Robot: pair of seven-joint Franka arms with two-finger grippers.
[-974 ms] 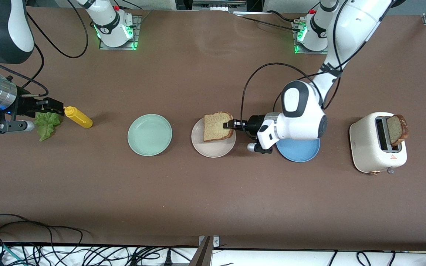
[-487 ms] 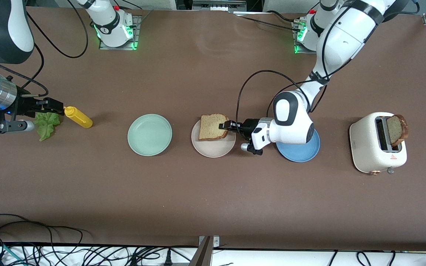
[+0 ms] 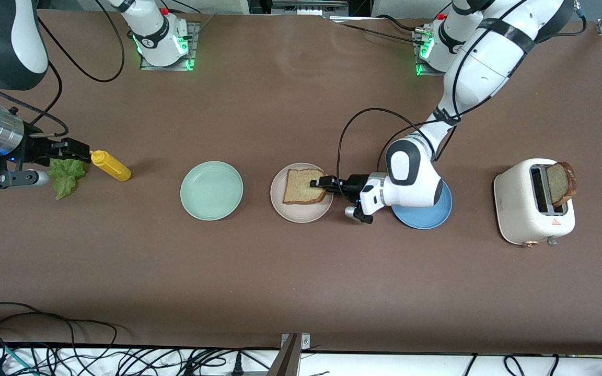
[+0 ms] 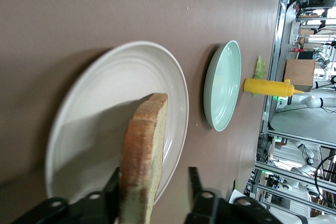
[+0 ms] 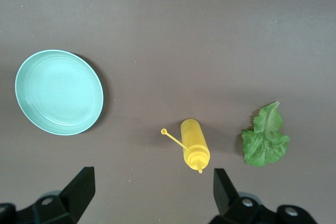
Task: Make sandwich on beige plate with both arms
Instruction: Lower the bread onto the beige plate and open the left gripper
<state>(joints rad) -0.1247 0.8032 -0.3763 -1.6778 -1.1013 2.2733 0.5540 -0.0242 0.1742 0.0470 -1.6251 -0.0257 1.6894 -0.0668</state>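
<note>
A brown bread slice lies on the beige plate, its crust edge-on in the left wrist view. My left gripper reaches low over the plate's rim from the blue plate's side. It is open: one finger rests against the slice, the other stands apart from it. A green lettuce leaf lies at the right arm's end of the table. My right gripper hangs open and empty above the table by the lettuce. A second slice stands in the toaster.
A yellow squeeze bottle lies beside the lettuce, also in the right wrist view. A mint-green plate sits between it and the beige plate. A blue plate lies under the left wrist. Cables run along the table's near edge.
The left arm carried the slice down and laid it onto the beige plate, then its jaws parted from the slice. The right arm has not moved.
</note>
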